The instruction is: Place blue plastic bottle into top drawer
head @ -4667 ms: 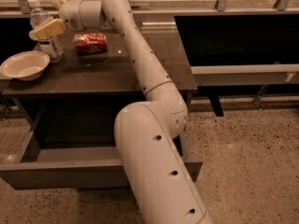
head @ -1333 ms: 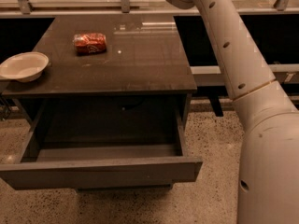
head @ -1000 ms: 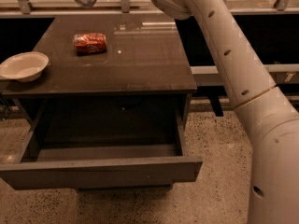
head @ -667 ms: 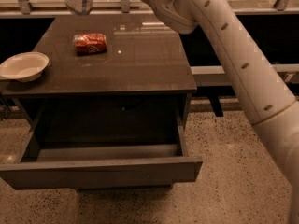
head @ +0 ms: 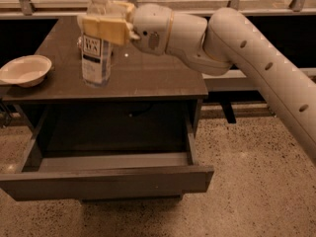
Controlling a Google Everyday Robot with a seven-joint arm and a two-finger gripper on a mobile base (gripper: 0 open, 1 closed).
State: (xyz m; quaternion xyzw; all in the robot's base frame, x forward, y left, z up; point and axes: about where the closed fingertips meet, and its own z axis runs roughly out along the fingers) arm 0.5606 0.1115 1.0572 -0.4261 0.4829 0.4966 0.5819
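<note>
Clamping the blue plastic bottle point(head: 96, 63) across its upper body, the claw point(head: 102, 28) sits at the upper left of the view, above the left half of the tabletop point(head: 153, 70). Its pale yellow fingers point(head: 106, 27) are closed against the bottle just under the shoulder, so the white cap and neck rise above them and the white-and-blue label and clear ribbed lower part hang below. The bottle stands upright. Its base shows against the front-left part of the tabletop, but it is held clear of the surface. The white arm point(head: 247, 48) reaches in from the right. A white bowl point(head: 24, 70) rests at the tabletop's left edge, well apart from the bottle. Below, the top drawer point(head: 106, 184) is pulled out, its flat front nearest the camera, and the bottle is not in it.
</note>
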